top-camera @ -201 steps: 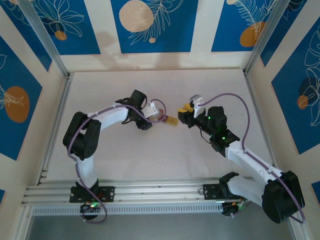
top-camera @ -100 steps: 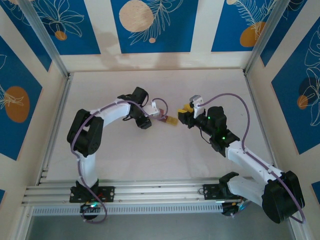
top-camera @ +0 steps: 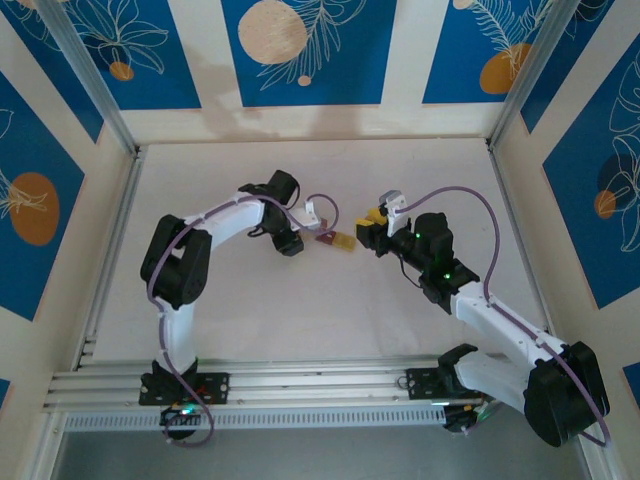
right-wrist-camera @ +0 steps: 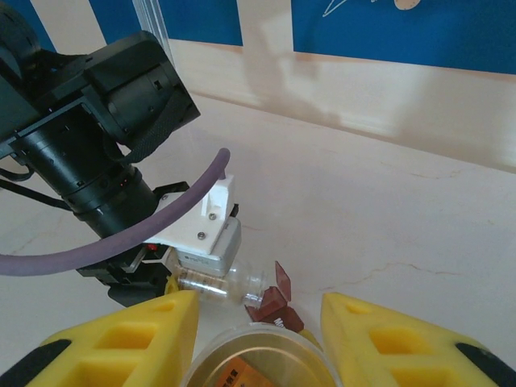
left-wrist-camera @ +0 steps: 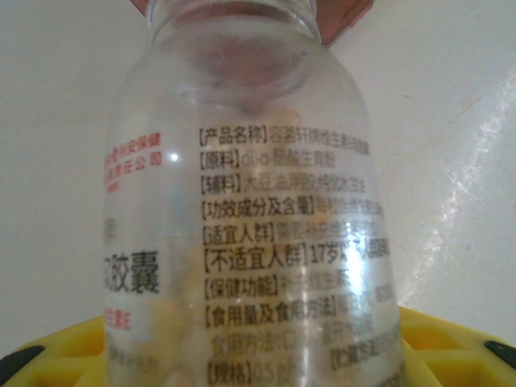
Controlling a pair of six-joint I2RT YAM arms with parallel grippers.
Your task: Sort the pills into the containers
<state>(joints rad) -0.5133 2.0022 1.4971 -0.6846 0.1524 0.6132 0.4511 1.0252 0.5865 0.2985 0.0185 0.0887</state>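
Jaws of the left gripper [top-camera: 302, 230] are clenched on a clear bottle [left-wrist-camera: 250, 201] printed with Chinese text, with its yellow fingers [left-wrist-camera: 451, 343] pressing on either side of the glass. The bottle lies nearly flat. Its open mouth is right at the dark red cell [right-wrist-camera: 272, 305] of the containers [top-camera: 335, 241] — whether it touches the cell or hangs just over it I cannot tell. Pale yellowish shapes [left-wrist-camera: 181, 310] show dimly through the glass, too blurred to name.

The containers sit on the table [top-camera: 400, 170] between the two grippers. The dark red cell is on the side toward the left gripper, and the yellow-tan cell [top-camera: 343, 243] is on the side toward the right gripper [top-camera: 374, 222].

The right gripper is just beside the containers on the yellow-tan side, a little apart from them. Its jaws grasp a round clear vial [right-wrist-camera: 258, 359] — golden inside, with an orange mark — held between its own yellow fingers. In the right wrist view the vial's rim is close to the dark red cell. Whether any pill lies in either cell cannot be made out.
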